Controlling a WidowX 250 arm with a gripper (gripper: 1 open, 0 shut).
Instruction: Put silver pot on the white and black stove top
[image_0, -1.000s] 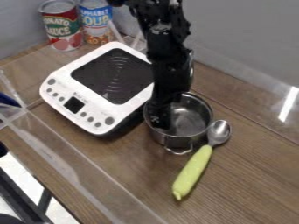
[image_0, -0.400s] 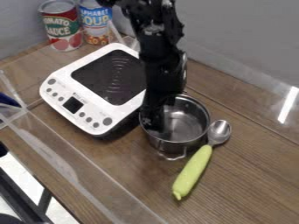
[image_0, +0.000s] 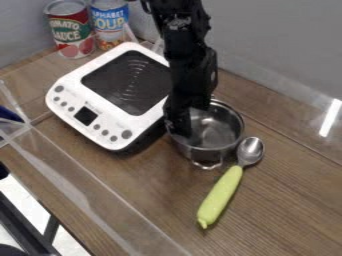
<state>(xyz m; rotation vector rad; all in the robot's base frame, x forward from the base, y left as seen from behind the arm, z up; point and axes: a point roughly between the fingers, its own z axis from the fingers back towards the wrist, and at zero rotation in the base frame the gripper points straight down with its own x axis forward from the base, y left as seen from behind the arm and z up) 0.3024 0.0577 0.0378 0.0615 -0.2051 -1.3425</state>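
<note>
Since the earlier frames, my arm has shifted toward the stove side of the silver pot (image_0: 207, 135), and the pot has slid slightly toward the counter's far edge. My pincer (image_0: 179, 126) points down at the pot's stove-side rim, jaws closed on it. The pot rests on the counter, just beside the white and black stove top (image_0: 114, 95), which carries nothing. Lifting and placing remain, by my judgement.
</note>
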